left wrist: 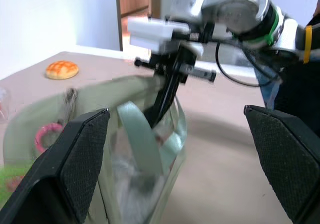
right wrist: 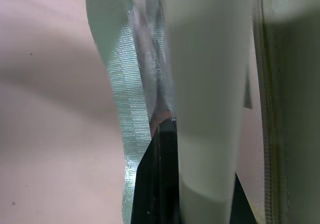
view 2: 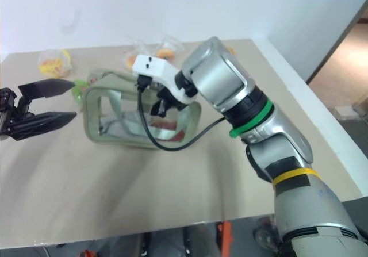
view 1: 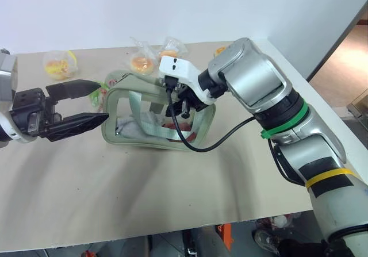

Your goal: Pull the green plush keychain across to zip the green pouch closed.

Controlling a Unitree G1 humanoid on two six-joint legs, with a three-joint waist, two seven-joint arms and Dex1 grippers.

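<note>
Here the green pouch [view 1: 155,119] is lying lengthwise across the table [view 1: 115,182], window up. The right tool [view 1: 183,104], pressed together, is sitting at its right end; the left tool [view 1: 89,103] is hovering spread beside its left end.

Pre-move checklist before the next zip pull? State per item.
1. Left end effector open, beside the green pouch's end: ok.
2. Right end effector shut at the pouch top: ok.
3. What the right end effector grips: cannot tell.
4. Green plush keychain at the pouch's left end, not held by the left end effector: not ok.
5. Zipper closed: cannot tell.
6. Wrapped buns clear of the pouch: ok.
</note>
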